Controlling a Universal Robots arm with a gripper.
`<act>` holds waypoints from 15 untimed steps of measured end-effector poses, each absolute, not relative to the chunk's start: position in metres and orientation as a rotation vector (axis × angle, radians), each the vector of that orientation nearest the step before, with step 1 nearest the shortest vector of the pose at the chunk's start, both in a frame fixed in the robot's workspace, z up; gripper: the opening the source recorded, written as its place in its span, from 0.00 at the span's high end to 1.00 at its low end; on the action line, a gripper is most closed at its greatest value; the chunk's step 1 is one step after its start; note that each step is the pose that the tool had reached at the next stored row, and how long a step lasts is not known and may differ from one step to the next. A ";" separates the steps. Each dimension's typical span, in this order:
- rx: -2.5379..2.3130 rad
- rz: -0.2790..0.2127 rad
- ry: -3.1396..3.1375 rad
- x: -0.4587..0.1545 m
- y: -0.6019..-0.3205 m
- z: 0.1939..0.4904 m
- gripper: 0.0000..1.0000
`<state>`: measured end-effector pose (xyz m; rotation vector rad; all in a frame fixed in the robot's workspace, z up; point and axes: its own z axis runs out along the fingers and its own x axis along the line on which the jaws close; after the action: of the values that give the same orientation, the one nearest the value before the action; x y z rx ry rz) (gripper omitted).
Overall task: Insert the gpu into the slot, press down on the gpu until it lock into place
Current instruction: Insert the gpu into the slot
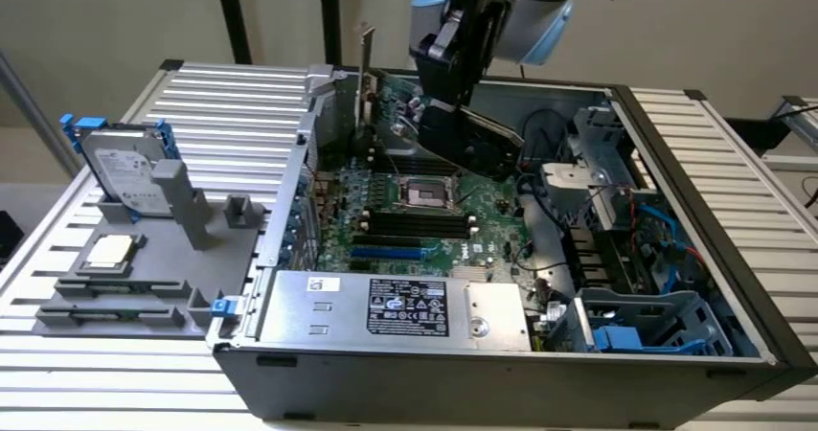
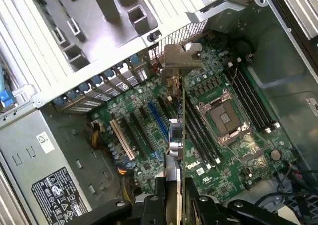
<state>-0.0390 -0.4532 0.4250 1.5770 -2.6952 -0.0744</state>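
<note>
An open computer case (image 1: 715,287) lies on a slatted metal tabletop (image 1: 115,393), with the robot's gripper (image 1: 445,105) hanging over the far part of the green motherboard (image 1: 492,225). The jaws are pinched on the gpu (image 1: 480,144), a thin black card carried in the air, tilted and clear of the board. In the wrist view the gripper (image 2: 174,195) looks straight along the card, so the gpu (image 2: 175,140) appears edge-on as a narrow strip running away from the jaws to its silver end bracket (image 2: 181,61) near the case's rear wall. The slot (image 2: 159,118), a long bright-blue strip, runs at a clear angle to the card's long axis. It lies just to one side of the card's edge, the side away from the processor socket (image 2: 223,118) and toward the silver power-supply box (image 2: 39,180). In the exterior view the slot (image 1: 387,255) sits well below the card, nearer the power-supply box (image 1: 397,306). The card is judged not yet seated.
</note>
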 end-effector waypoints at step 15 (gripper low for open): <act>1.920 -0.096 -2.498 -0.039 -0.453 0.418 0.74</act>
<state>-0.0390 -0.4532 0.4182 1.9197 -2.4981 -0.0956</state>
